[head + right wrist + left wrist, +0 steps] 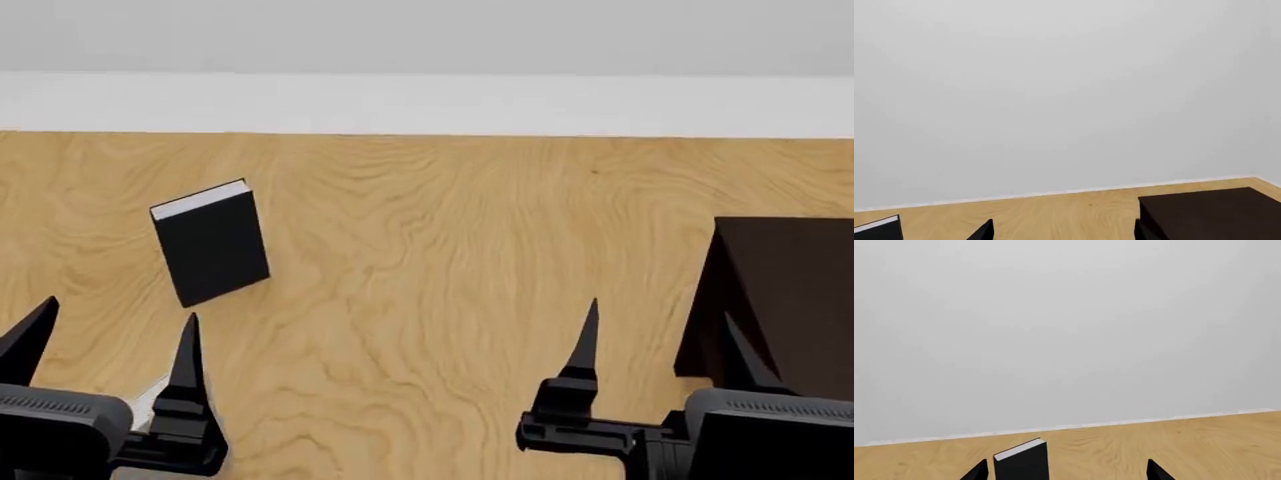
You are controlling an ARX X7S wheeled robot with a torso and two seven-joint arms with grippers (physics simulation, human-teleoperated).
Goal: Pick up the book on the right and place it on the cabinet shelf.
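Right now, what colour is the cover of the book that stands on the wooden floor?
Black, with whitish page edges on top. The book shows best in the head view.

No readable text anywhere (book cover blank).

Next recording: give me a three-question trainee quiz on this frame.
1. True or false: the left gripper is holding the black book.
2. Which stands nearer the right gripper: A) the black book, or B) the dark cabinet?
3. Fill in: both grippers are ____ and hold nothing.
Key: 1 false; 2 B; 3 open.
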